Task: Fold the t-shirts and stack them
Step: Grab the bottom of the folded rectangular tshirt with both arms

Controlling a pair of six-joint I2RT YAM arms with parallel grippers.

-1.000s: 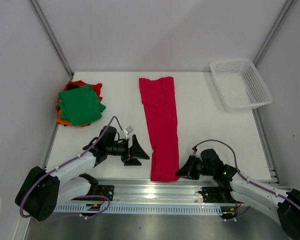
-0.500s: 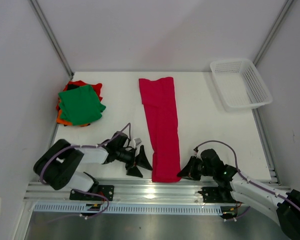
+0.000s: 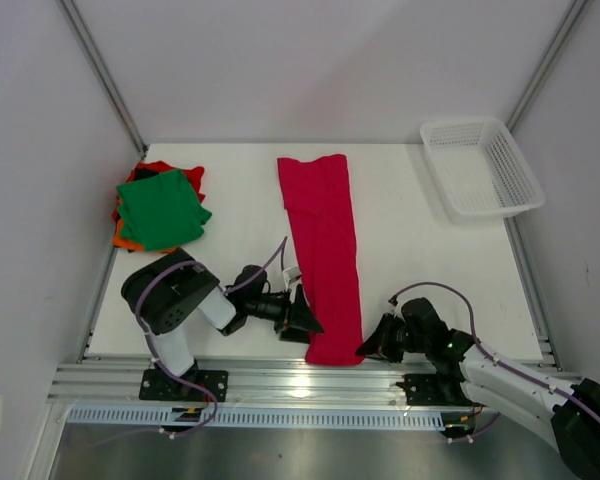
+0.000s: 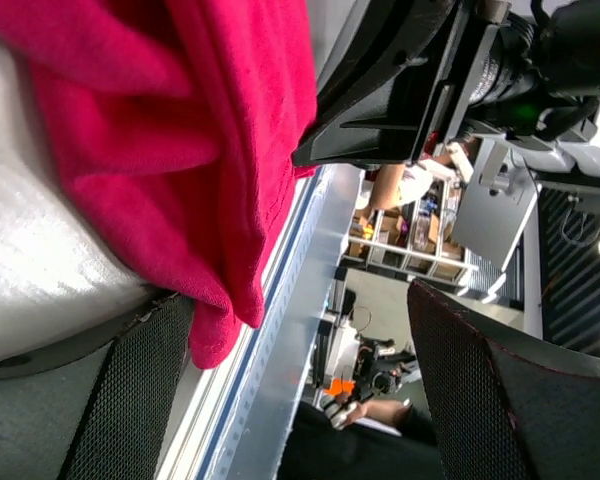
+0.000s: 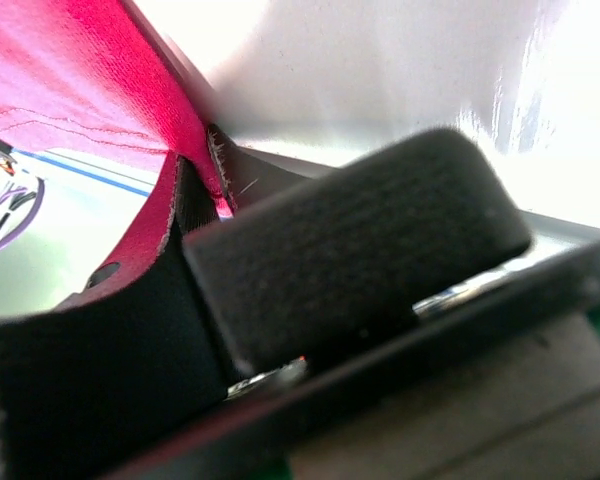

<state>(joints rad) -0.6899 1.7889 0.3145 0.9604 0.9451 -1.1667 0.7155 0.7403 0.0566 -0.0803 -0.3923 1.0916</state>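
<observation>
White table closed in by pale grey walls; aluminium rail along the near edge; white mesh basket in the far right corner. Far left corner holds a folded stack: green t-shirt on top, orange t-shirt and red t-shirt showing at the edges beneath. Crimson t-shirt lies down the middle as a long narrow strip, far end near the back wall, near end at the rail. Left gripper lies low at the strip's near left corner, jaws spread wide; the rumpled hem lies against one of its fingers and the gap between the jaws is otherwise bare. Right gripper sits at the near right corner, jaws clenched; the crimson edge runs into the thin slit between its pads.
</observation>
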